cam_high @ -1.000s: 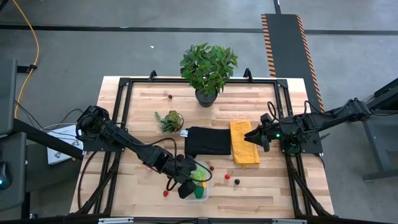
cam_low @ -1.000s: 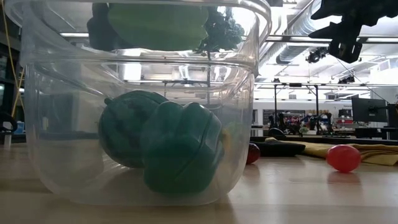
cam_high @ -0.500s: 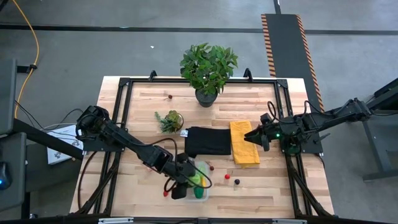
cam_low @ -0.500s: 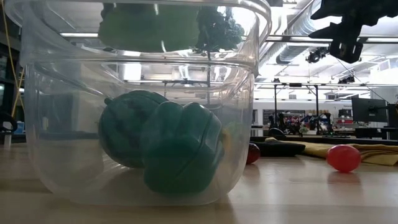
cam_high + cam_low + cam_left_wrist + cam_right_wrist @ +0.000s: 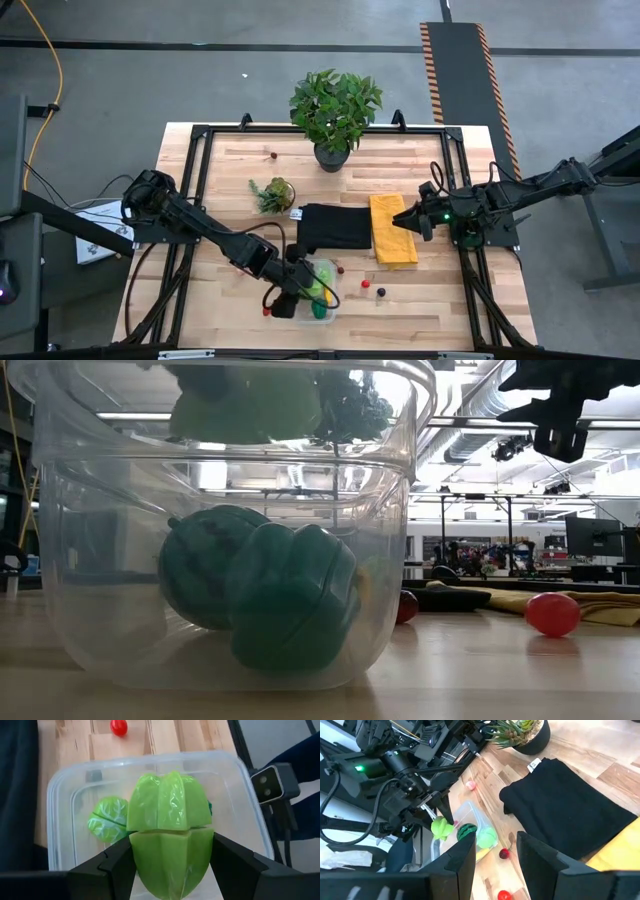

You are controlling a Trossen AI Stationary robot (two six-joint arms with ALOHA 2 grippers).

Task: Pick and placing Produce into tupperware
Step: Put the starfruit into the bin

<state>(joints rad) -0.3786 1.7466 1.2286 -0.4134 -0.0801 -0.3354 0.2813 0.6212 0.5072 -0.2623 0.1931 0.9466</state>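
Even, bright overhead light falls on the table (image 5: pixel 420 300), with only soft, short shadows; in the low view ceiling strip lamps (image 5: pixel 135 416) glare through the clear tupperware (image 5: pixel 400 540), whose curved wall warps the room behind; the wrist views are sharp, though the near lime-green produce (image 5: pixel 169 840) shines glossy.

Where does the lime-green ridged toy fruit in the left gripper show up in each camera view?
High view: lime-green ridged toy fruit, bottom centre, over the clear plastic container.
Low view: top centre, through the container's clear wall.
Left wrist view: centre, between the fingers.
Right wrist view: lower left.
Shared landmark: the container.
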